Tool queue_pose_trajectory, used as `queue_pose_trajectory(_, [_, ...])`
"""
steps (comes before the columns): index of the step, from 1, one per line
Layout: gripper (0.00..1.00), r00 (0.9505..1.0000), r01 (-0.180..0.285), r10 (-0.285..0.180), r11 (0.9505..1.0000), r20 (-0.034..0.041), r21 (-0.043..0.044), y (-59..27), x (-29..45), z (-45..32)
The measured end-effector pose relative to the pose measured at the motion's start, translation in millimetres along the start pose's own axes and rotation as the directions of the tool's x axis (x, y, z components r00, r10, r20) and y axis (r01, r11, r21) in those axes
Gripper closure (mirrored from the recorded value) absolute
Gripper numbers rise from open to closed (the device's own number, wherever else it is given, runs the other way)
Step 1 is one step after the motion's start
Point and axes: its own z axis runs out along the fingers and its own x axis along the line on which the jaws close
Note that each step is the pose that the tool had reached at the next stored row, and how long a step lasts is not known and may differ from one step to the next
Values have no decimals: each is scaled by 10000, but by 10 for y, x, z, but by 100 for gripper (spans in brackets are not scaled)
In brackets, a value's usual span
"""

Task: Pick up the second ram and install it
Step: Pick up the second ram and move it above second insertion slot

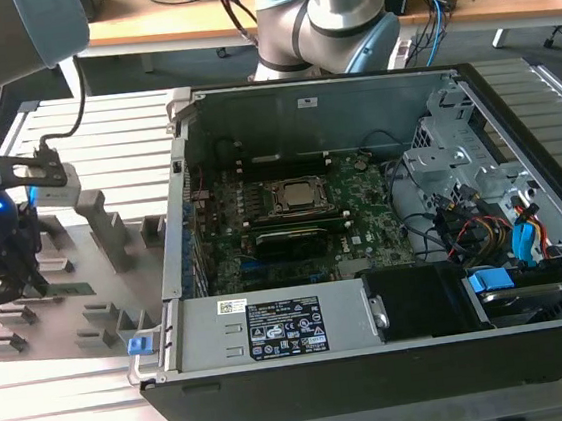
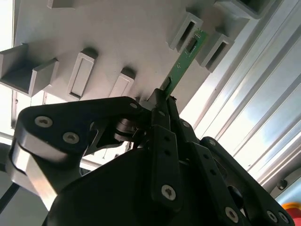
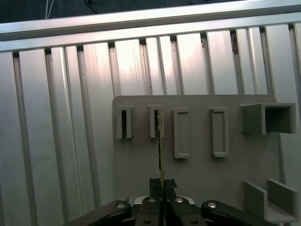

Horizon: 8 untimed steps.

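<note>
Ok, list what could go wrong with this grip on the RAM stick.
1. The gripper pinches the green RAM stick near one end, so the long free part may tilt or slip on lifting.
2. The stick's far end sits between two upright blocks of the grey fixture tray; a crooked lift could snag it there.
</note>
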Motion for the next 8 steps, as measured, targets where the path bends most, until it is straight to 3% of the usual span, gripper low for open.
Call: queue_pose_trajectory(8, [86,10000,0,0,10000,0,0,3,-3,-111])
